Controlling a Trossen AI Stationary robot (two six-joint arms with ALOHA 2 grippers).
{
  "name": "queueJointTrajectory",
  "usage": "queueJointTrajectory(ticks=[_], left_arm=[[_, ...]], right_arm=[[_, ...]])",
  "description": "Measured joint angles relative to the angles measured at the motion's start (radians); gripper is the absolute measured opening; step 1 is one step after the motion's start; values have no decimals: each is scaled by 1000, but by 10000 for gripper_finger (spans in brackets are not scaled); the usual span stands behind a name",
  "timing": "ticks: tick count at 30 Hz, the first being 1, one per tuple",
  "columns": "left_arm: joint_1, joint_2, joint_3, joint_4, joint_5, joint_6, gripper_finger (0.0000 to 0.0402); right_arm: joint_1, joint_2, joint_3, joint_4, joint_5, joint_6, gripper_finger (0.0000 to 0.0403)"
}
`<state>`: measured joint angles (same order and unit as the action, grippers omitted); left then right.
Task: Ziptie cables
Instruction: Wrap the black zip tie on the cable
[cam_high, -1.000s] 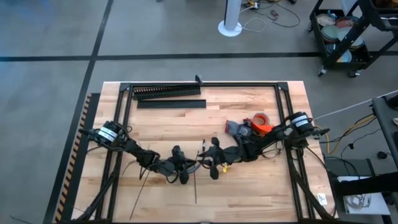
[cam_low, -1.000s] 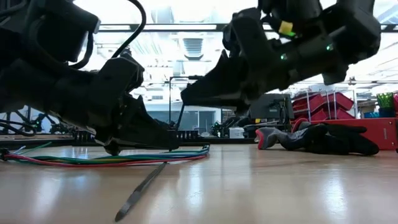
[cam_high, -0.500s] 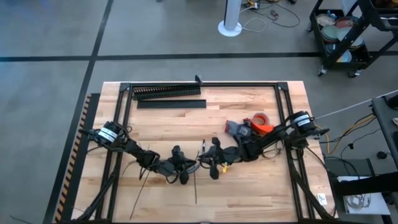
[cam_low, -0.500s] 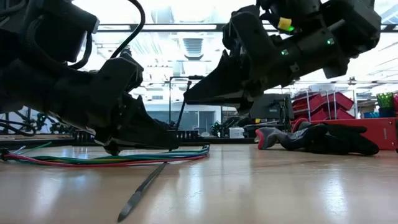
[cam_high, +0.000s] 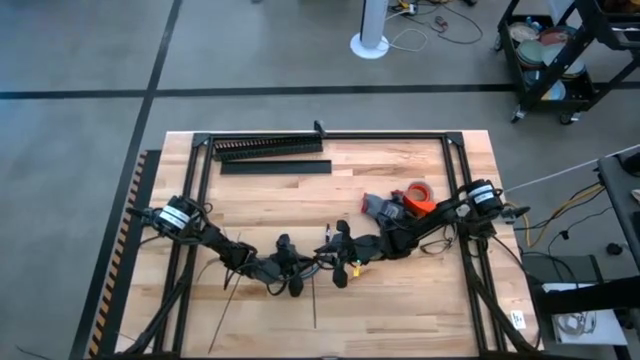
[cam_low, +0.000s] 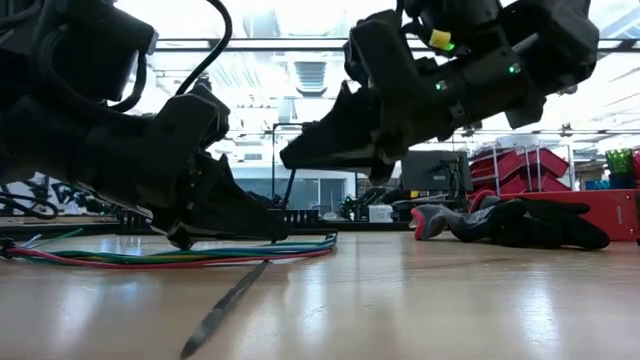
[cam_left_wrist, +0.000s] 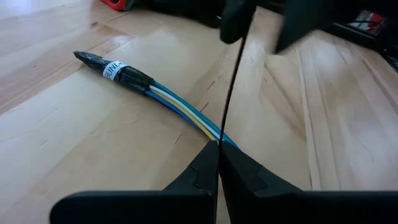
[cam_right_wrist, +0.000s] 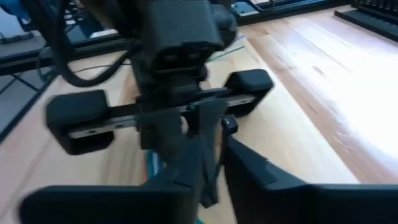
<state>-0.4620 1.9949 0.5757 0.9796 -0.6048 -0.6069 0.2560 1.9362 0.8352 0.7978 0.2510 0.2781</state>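
The cables (cam_left_wrist: 168, 102) are a bundle of coloured wires with a black taped end, lying flat on the wooden table (cam_high: 400, 300). My left gripper (cam_left_wrist: 217, 152) sits low on the table at the near middle (cam_high: 300, 270), shut on the ziptie, over the bundle. One ziptie (cam_left_wrist: 233, 87) stands nearly upright from there up to my right gripper (cam_low: 290, 160), which hangs just above and is shut on its top. One loose ziptie lies on the table near the front. My left gripper pinches the ziptie between its two fingertips, with the bundle just beyond them (cam_left_wrist: 214, 134), coming in low along the table. The bundle lies on the wood and trails away slack. The ziptie's lower end (cam_left_wrist: 221, 134) runs on past the fingertips. My right gripper pinches the ziptie's upper end (cam_low: 294, 178) between its two fingers, coming down at a slant from the table's right side. The strip hangs below the fingers, leaning slightly, down to the cables at my left gripper's tips.
A black comb-toothed duct (cam_high: 268, 148) and its flat cover (cam_high: 275, 167) lie at the far edge. A red tape roll (cam_high: 418, 190) and a grey glove (cam_high: 380, 205) sit behind my right arm. Black frame rails run along the table's left, right and far sides.
My right gripper has shifted a little toward the table's left edge, closer over my left gripper, carrying the ziptie's top end with it; the strip still runs down to the cables. My left gripper has kept still.
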Motion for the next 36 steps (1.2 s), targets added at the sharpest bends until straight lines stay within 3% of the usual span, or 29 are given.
queueJointTrajectory(ticks=[3,7,19,30,36], left_arm=[[-1,0,-1,1,0,1,0],[-2,0,-2,1,0,12,0],[7,-50,-30,3,7,60,27],[10,-58,-66,55,-8,99,53],[11,-60,-97,182,-12,166,46]], right_arm=[[-2,0,-2,-4,4,-7,8],[-4,0,7,-23,-8,-14,3],[-23,31,149,-272,-76,-142,0],[-58,32,160,-266,-175,-192,0],[-76,32,160,-269,-207,-194,0]])
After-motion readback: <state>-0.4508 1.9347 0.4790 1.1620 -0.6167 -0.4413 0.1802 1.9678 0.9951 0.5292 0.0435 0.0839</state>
